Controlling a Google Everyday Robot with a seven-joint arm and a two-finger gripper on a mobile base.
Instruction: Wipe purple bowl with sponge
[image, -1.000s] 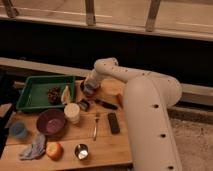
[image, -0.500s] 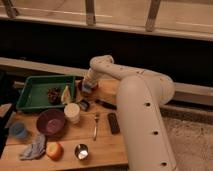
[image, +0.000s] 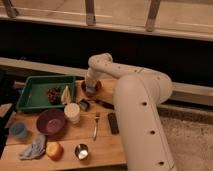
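Wooden table (image: 107, 146), dark window wall behind. Round purple bowl (image: 50, 121) front-left: rigid, probably light. Gripper (image: 90, 85) at far edge at small red bowl. Grip state: shut, may hold something thin.

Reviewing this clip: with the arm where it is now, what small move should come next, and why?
Likely raise the gripper, which has just shut at the red bowl. The gripper is at the red bowl at the back of the table, while the purple bowl sits apart toward the front left, with nothing touching it.
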